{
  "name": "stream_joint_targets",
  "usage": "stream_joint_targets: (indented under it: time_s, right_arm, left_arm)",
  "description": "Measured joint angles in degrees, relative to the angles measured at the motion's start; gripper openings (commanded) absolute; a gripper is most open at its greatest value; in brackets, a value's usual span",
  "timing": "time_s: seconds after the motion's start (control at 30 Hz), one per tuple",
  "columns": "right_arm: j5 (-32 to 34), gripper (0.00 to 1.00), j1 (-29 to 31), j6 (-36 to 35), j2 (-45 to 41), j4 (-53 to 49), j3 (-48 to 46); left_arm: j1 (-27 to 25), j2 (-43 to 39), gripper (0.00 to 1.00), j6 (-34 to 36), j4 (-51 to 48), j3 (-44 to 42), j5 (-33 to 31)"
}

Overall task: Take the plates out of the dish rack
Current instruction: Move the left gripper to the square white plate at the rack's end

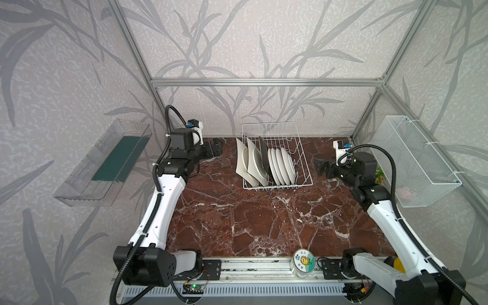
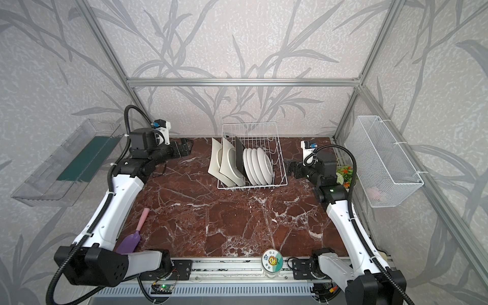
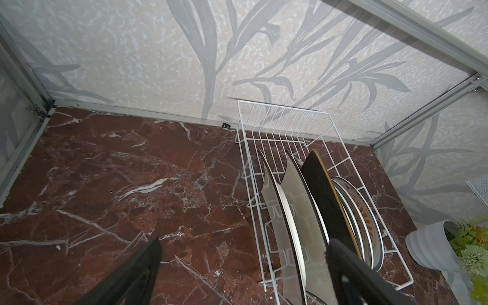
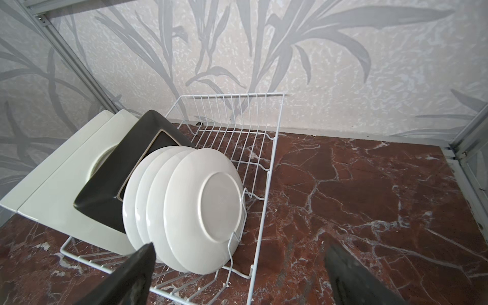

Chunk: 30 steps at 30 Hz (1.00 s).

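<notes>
Right wrist view: glossy round and square plates (image 4: 200,208) stand on edge in the white wire dish rack (image 4: 232,111), just ahead of the right fingers (image 4: 137,269), which are spread wide and empty. Left fingers (image 3: 140,266) gape too, beside the rack.

Each arm is built of white moulded link shells joined by black joint housings; the left arm (image 1: 165,208) and the right arm (image 1: 388,219) share this finish. A black corrugated cable conduit (image 1: 173,112) runs along each arm, secured by white cable ties (image 1: 155,165). The shoulder housing (image 1: 155,266) has a pattern of round holes. The white wrist camera mount (image 1: 195,126) carries a blue part. The left gripper (image 1: 217,147) and right gripper (image 1: 319,167) are black, with flat tapered fingers (image 3: 137,272). A small green indicator light (image 2: 332,189) shows on the right elbow housing.
</notes>
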Motion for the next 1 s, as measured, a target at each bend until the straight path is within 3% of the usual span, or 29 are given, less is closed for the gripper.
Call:
stream_joint_targets:
  time_s: [0.2, 0.47, 1.0]
  right_arm:
    - [-2.97, 0.99, 0.28, -0.63, 1.22, -1.81, 0.33]
    - [-3.56, 0.99, 1.18, -0.90, 2.58, -3.41, 0.33]
    - [1.81, 0.99, 4.66, -1.62, 4.37, -4.39, 0.33]
  left_arm:
    - [-4.04, 4.70, 0.95, -0.04, -6.16, 3.85, 0.11]
    - [-6.93, 10.43, 0.82, -0.98, -10.34, 4.85, 1.20]
    - [-10.47, 19.74, 0.68, -3.48, -14.45, 11.82, 4.44]
